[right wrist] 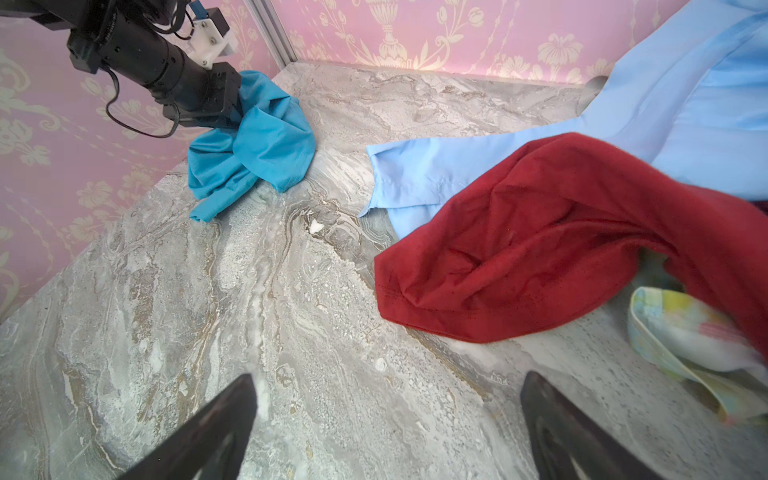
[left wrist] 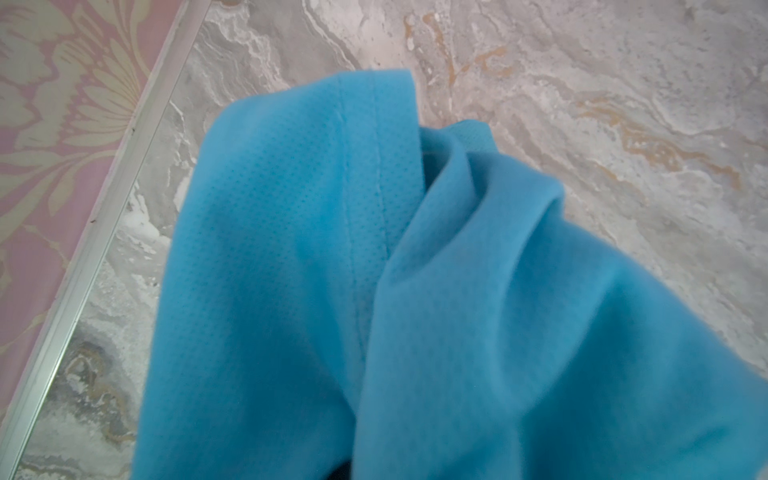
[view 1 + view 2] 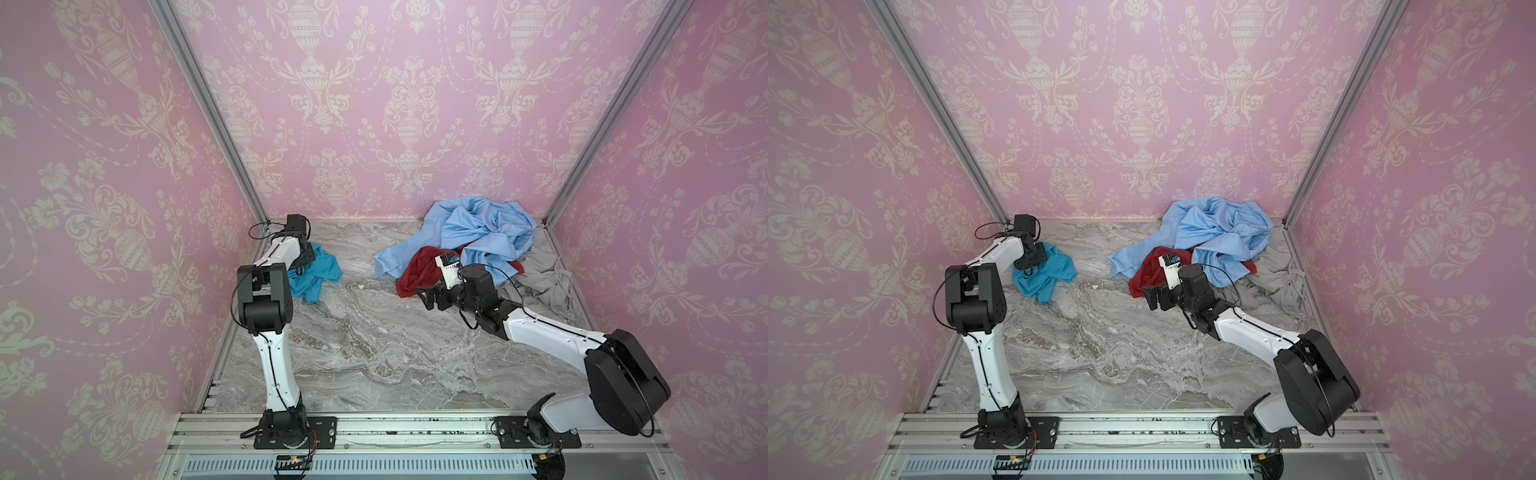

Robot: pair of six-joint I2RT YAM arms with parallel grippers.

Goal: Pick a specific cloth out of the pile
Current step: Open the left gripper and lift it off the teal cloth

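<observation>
- One cloth (image 3: 318, 270), turquoise, lies far left, well apart from the pile (image 3: 478, 232).
- My left gripper (image 1: 235, 110) pinches it; the fabric trails right of the jaws.
- My right gripper (image 1: 386, 415) gapes empty.

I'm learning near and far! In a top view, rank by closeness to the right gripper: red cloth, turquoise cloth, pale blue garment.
1. Red cloth: beside the right gripper.
2. Pale blue garment: behind the red one.
3. Turquoise cloth: far left side.
</observation>
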